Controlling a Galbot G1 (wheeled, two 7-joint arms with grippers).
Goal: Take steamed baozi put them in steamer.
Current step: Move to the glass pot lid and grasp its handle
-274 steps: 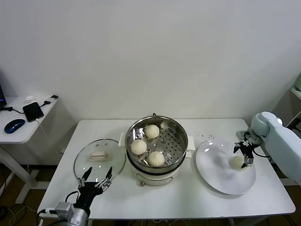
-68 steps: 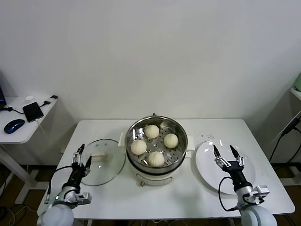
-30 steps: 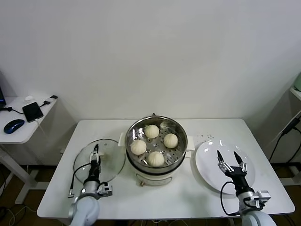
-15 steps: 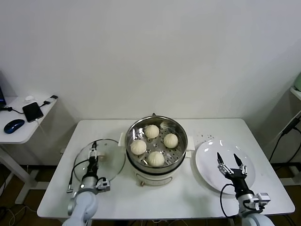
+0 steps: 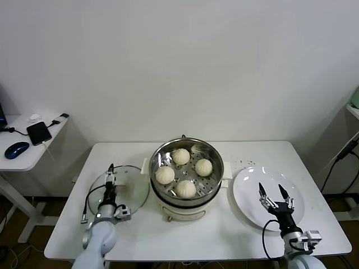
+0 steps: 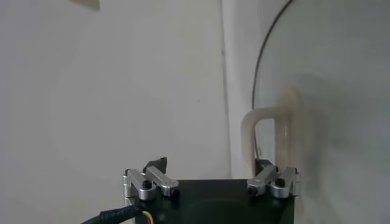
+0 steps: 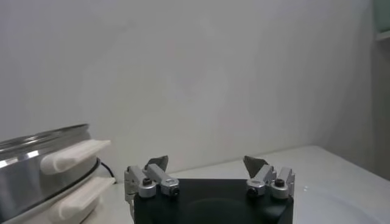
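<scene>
Sitting on the perforated tray of the steamer, the four steamed baozi are all inside the pot and spaced slightly apart; the white plate beside it on the table is bare, so the loading looks finished; the right gripper hangs over that plate with its fingers spread and nothing between them; the left gripper hovers above the glass lid, near its cream handle, its fingers apart in the wrist view and empty; judged by their smooth domed look, the buns are probably light, soft and easily dented, perhaps a little tacky; a gentle pinch across the widest part, low on the sides, would suit better than squeezing the crown.
</scene>
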